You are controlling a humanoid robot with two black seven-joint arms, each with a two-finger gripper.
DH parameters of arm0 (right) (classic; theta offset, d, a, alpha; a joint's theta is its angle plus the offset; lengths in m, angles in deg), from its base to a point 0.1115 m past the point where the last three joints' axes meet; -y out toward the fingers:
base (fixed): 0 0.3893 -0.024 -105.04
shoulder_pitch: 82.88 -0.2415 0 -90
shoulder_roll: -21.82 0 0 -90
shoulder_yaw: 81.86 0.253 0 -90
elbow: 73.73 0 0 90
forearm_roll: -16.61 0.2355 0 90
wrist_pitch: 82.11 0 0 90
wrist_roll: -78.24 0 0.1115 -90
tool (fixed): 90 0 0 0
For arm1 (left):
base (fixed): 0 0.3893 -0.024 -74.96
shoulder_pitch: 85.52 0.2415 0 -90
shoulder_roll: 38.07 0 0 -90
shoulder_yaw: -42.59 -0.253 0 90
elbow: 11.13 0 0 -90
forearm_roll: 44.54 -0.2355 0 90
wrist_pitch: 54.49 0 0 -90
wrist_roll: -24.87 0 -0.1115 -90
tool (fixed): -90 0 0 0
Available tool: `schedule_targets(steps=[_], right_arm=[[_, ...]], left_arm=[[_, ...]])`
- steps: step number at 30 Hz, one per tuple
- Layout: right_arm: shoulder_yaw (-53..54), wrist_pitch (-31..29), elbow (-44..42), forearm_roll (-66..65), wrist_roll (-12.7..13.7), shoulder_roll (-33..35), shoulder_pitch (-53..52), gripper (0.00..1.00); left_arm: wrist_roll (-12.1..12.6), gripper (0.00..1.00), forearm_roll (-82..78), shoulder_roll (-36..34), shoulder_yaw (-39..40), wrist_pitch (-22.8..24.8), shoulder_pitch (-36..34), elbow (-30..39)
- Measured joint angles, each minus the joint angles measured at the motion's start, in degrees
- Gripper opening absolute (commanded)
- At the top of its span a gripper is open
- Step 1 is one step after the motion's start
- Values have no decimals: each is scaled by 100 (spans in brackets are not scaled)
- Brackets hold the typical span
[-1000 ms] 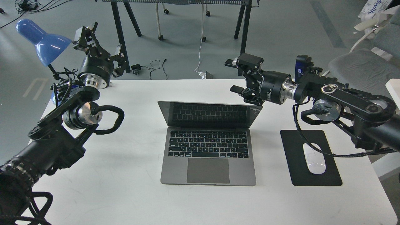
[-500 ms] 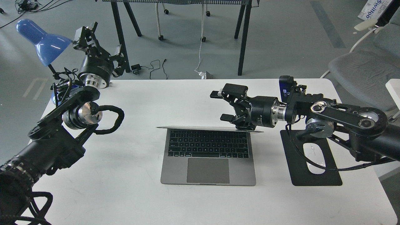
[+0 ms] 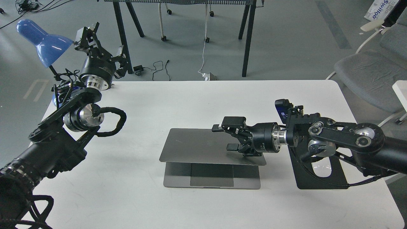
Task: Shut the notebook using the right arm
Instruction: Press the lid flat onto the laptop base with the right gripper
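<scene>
The space-grey notebook (image 3: pixel 194 146) lies in the middle of the white table (image 3: pixel 133 197). Its lid is tilted about halfway down over the base, and only the trackpad strip (image 3: pixel 211 175) shows under the lid's front edge. My right arm reaches in from the right. Its gripper (image 3: pixel 224 137) is open and rests over the right part of the lid, the lower finger (image 3: pixel 232 146) close to or on the lid surface. My left gripper (image 3: pixel 101 39) is open and empty, raised at the back left next to the blue lamp (image 3: pixel 41 39).
A black mouse pad (image 3: pixel 318 178) with a white mouse (image 3: pixel 321 170) lies right of the notebook, partly under my right arm. A grey chair (image 3: pixel 372 73) stands beyond the table's right back corner. Trestle legs and cables are on the floor behind.
My right gripper has moved down and toward me, pushing the lid from upright to about halfway down over the keyboard. The keys are now hidden. The left arm has not moved.
</scene>
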Motion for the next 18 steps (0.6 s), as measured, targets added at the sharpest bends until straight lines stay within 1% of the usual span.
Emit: schedule_targets(steps=[10,18], right_arm=[[-90,36,-135,-267,42,-9,303,100],[-112,36,-243,-481,194,-23,489,100]], left_arm=[[0,100,0,0,0,0,0,0],[0,100,0,0,0,0,0,-3]])
